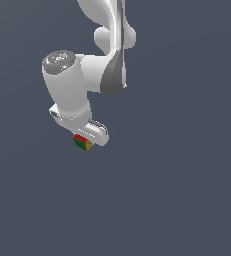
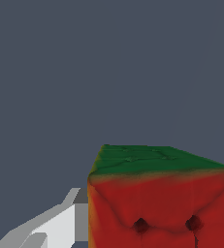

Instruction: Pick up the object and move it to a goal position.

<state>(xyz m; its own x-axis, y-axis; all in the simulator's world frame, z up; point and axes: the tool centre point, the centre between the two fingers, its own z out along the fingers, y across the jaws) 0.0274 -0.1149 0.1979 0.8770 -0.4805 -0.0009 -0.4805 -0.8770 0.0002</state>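
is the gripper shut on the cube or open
Shut on it, most likely: the cube sits right at the gripper tip, and the wrist view shows one finger flush against its side. The other finger is out of view.

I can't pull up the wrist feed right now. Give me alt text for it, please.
A cube fills the lower part of the wrist view, a red face with two dark dimples toward the camera and a green face beyond it. One white gripper finger presses against its side; the other finger is out of frame. Everything else is plain dark blue-grey background.
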